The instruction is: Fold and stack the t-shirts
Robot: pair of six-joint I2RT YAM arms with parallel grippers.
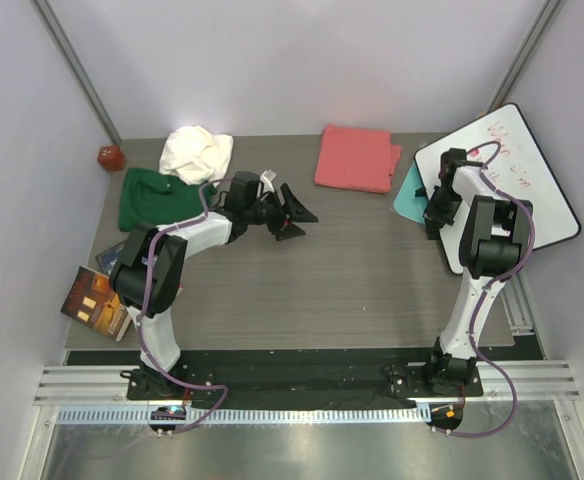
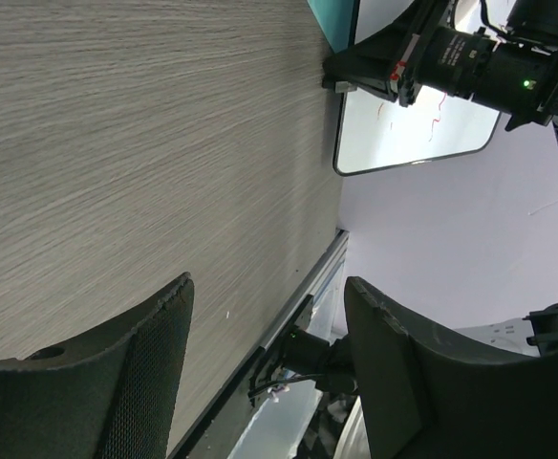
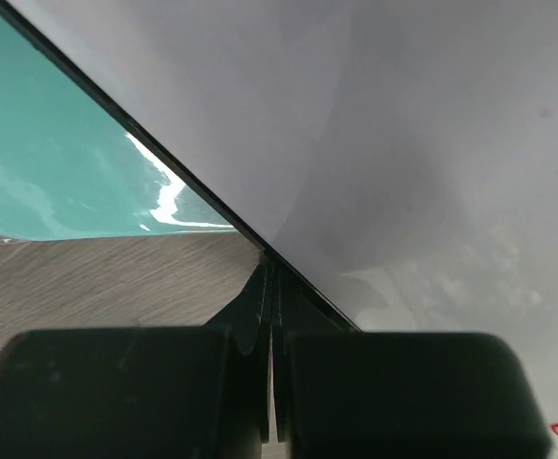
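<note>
Top external view: my left gripper [image 1: 305,224] hangs over the table [image 1: 372,285], fingers spread, holding nothing. The pink shirt [image 1: 355,157] lies flat at its 1 o'clock. The green shirt [image 1: 152,198] is at 9 and the crumpled white shirt [image 1: 194,152] at 10, touching it. My right gripper [image 1: 434,222], fingers pressed together, sits at the whiteboard [image 1: 527,190] edge, so I judge the left arm nearer.

The left pincer [image 1: 296,217] is spread wide, the right pincer [image 3: 269,287] pinched fully together

White t-shirt [image 1: 196,152] crumpled beside flat green t-shirt [image 1: 157,198]; coral t-shirt [image 1: 356,158] folded.
</note>
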